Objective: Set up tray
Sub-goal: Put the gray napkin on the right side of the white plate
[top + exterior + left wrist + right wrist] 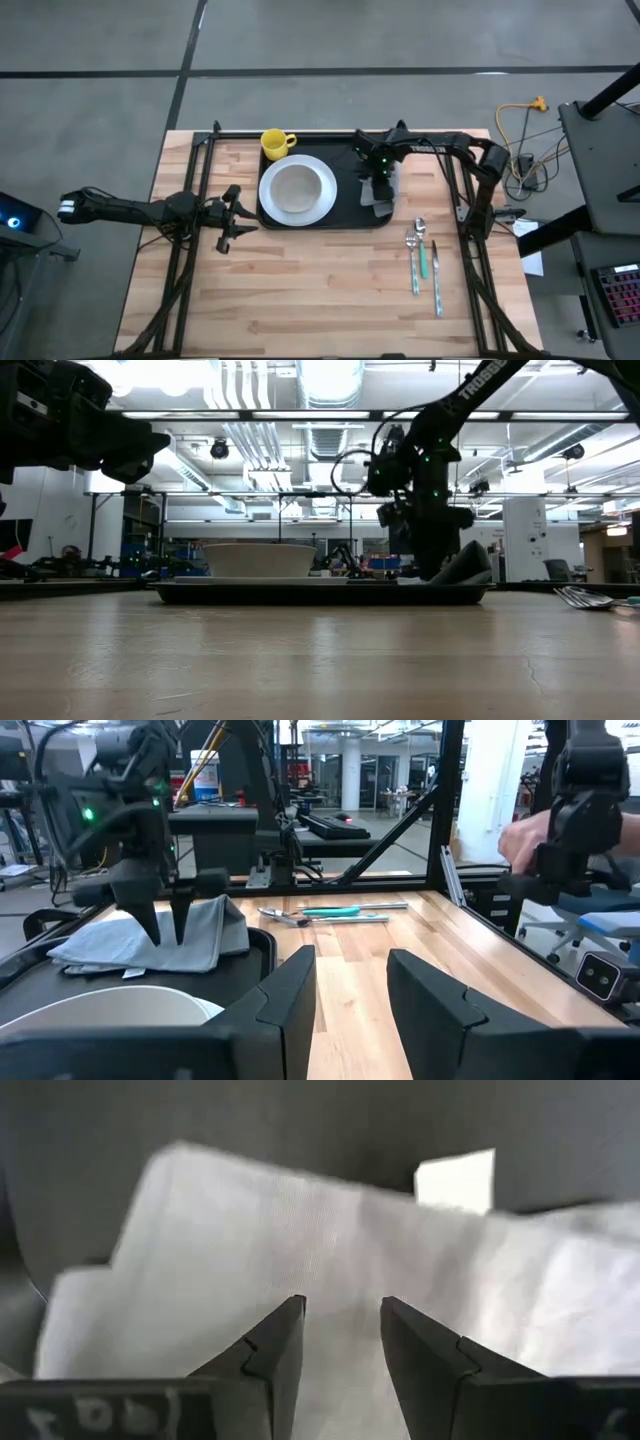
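Note:
The black tray [348, 200] lies at the table's far middle. On it are a white plate [297, 190], a yellow mug [276, 143] and, on its right part, a grey folded napkin [386, 196]. The napkin's right side rises against the tray rim [470, 563]. My right gripper [167, 933] points straight down over the napkin, open, its fingertips at the cloth's surface. The right wrist view shows the napkin [300, 1230] beyond the parted fingers [342, 1315]. My left gripper [238, 215] hovers open to the left of the tray, raised above the table [90, 430]. My right gripper stands over the napkin's middle [190, 925] from above, its fingers parted with no cloth between them. I cannot tell whether the fingertips touch the cloth.
A spoon [420, 228], a fork [413, 265] and teal-handled cutlery [424, 258] lie on the bare wood right of the tray. The dark frame posts [205, 170] stand at both table sides. A person's hand [520, 840] shows beyond the near edge. The near half of the table is bare wood.

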